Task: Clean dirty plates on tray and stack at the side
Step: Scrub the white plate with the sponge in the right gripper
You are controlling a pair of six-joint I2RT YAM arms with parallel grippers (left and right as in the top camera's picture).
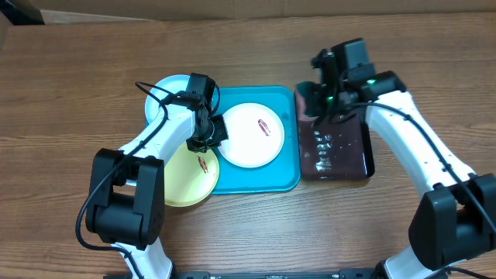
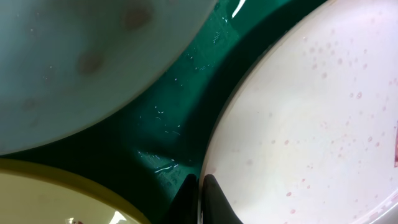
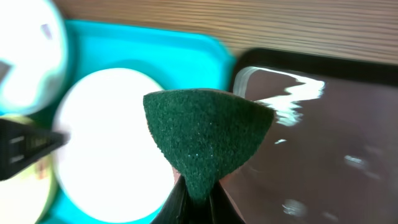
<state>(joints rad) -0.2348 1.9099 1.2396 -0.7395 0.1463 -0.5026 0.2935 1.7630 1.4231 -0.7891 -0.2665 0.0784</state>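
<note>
The white plate (image 1: 249,134) with a reddish smear lies in the turquoise tray (image 1: 263,182). My left gripper (image 1: 211,138) is shut on its left rim; in the left wrist view the fingers (image 2: 200,186) pinch the edge of the white plate (image 2: 311,124) over the tray floor (image 2: 180,112). The light blue plate (image 1: 167,94) (image 2: 74,62) overlaps the tray's far left corner. The yellow-green plate (image 1: 190,177) (image 2: 43,193) overlaps its near left edge. My right gripper (image 1: 314,99) (image 3: 198,199) is shut on a green sponge (image 3: 205,130) above the black tray (image 1: 341,151).
The black tray (image 3: 323,137) holds shiny wet patches and stands right of the turquoise tray (image 3: 155,43). The white plate (image 3: 112,143) shows left of the sponge in the right wrist view. Wooden table (image 1: 77,70) surrounds both trays.
</note>
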